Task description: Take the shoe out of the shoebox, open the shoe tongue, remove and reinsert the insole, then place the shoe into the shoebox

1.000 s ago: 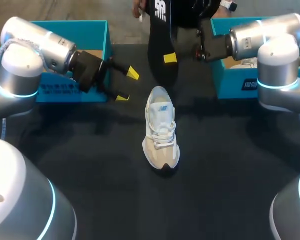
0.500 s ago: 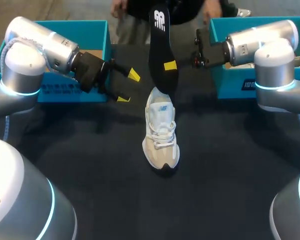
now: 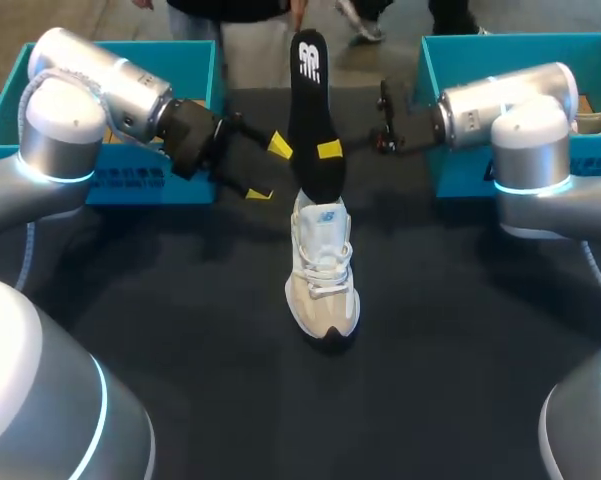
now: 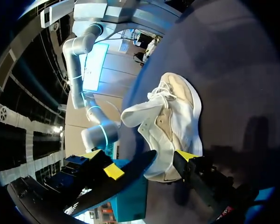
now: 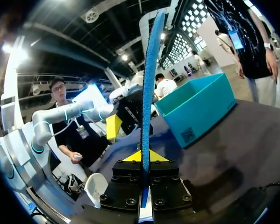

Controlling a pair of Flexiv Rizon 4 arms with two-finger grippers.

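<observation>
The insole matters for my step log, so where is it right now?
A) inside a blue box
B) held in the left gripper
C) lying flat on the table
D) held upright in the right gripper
D: the right gripper is shut on the insole, which stands on end with its lower end by the heel of the shoe. The left gripper is open beside it.

Bare table (image 3: 460, 340) lies near, left and right of the shoe (image 3: 323, 270). Over its far end stands the upright insole (image 3: 308, 90), pinched by the right gripper (image 3: 329, 150). The left gripper (image 3: 269, 168), fingers spread, crowds just left. The left box (image 3: 195, 70) and right box (image 3: 450, 100) wall the far corners.
</observation>
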